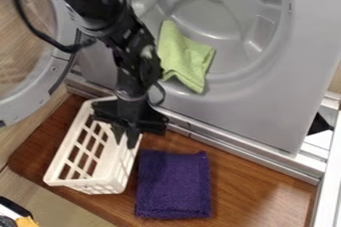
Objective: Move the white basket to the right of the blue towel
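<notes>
My gripper (125, 141) hangs over the upper right part of the white basket (61, 156), pointing down. Its fingers stand apart, close to the basket's right rim, with white plastic showing between them. Whether they touch the rim I cannot tell. The basket is upright on the brown wooden surface, with its upper end partly hidden by the arm. To its right lies the folded blue towel (174, 183), dark and purplish, with a narrow gap between the two.
Behind stands a grey machine (266, 106) with a green cloth (180, 56) over its round opening's edge. Its round door (53, 81) hangs at the upper left. Wooden surface (256, 181) extends right of the towel, up to a white frame (328, 181).
</notes>
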Robot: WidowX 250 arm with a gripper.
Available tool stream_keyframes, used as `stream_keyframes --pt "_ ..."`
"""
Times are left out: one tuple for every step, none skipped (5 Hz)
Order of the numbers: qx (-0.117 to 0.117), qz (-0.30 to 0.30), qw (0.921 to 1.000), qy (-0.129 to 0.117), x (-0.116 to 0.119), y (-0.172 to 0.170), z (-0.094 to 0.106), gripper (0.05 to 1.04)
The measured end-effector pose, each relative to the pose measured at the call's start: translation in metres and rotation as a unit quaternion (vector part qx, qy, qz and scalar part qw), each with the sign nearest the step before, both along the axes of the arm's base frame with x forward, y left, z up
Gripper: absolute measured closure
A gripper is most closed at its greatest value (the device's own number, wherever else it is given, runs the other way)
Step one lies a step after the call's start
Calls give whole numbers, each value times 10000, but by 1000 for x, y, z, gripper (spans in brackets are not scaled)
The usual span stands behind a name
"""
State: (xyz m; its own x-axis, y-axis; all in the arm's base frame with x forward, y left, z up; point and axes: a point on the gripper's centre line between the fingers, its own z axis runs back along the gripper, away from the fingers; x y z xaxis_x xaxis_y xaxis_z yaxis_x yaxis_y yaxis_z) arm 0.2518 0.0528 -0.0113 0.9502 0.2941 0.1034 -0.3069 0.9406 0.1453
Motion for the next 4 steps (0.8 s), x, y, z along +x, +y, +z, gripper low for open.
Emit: stream_keyframes --pt "-166 74 9997 -189 -8 -11 26 993" --pt "-316 -83 9990 -292 -14 -38 44 993" --pt "-414 -286 9978 -423 -16 -68 57 993" --pt "-680 -643 9942 -538 -11 -115 61 993"
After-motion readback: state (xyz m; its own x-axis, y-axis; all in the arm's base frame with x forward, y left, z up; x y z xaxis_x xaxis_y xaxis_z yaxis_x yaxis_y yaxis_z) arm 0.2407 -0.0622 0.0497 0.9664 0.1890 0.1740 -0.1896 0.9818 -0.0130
